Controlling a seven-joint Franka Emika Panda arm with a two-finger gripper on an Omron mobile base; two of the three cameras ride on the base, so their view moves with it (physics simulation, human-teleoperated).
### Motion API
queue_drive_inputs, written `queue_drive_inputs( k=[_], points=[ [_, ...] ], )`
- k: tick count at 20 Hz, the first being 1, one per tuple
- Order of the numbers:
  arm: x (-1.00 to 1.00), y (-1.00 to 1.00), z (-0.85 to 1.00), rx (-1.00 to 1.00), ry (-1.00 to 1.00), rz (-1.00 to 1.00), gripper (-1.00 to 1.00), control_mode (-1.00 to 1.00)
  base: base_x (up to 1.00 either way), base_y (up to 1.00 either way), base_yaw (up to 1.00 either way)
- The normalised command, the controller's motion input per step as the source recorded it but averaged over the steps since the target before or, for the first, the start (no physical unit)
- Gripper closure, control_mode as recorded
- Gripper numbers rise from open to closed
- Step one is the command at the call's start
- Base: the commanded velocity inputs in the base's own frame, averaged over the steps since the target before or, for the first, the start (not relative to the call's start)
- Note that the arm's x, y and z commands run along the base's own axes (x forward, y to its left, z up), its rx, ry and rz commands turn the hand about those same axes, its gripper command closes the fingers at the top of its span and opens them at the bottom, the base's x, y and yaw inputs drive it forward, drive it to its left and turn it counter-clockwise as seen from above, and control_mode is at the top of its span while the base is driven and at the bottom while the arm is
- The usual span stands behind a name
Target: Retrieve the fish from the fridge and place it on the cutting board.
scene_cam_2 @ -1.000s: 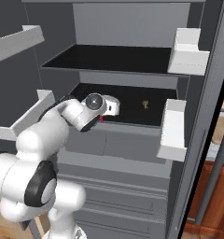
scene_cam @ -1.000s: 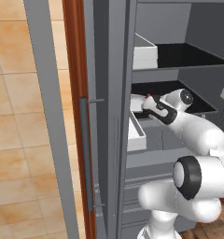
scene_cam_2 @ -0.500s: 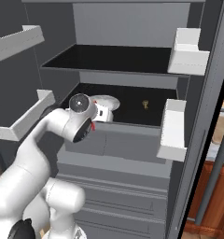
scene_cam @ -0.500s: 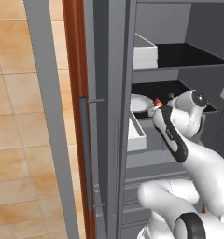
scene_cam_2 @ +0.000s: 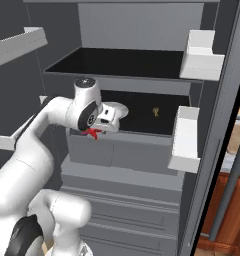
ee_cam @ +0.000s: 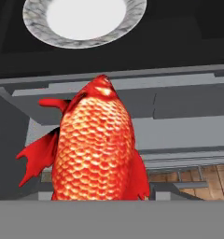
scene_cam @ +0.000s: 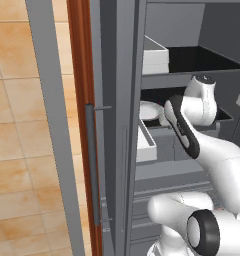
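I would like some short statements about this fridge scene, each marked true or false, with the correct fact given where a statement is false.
1. The gripper holds the red fish. True.
2. The fish lies on the white plate. False: the fish is off the plate, in the gripper in front of the shelf edge.
3. The fridge stands open. True.
4. A small golden item sits on the same dark shelf as the plate. True.
5. The white door bins are full of bottles. False: no bottles are visible in them.
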Motion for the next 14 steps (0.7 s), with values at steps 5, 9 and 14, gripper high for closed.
queue_drive_inputs(
  k=[5, 9, 14],
  points=[
    [-0.48, 0.0, 0.0, 0.0, 0.03, 0.0, 1.0, -1.0, 0.0, 0.0, 0.0],
    [-0.52, 0.0, 0.03, 0.0, -0.01, 0.0, 1.0, -1.0, 0.0, 0.0, 0.0],
    [-0.69, 0.08, 0.13, 0.0, -0.01, 0.0, 1.0, -1.0, 0.0, 0.0, 0.0]
  ],
)
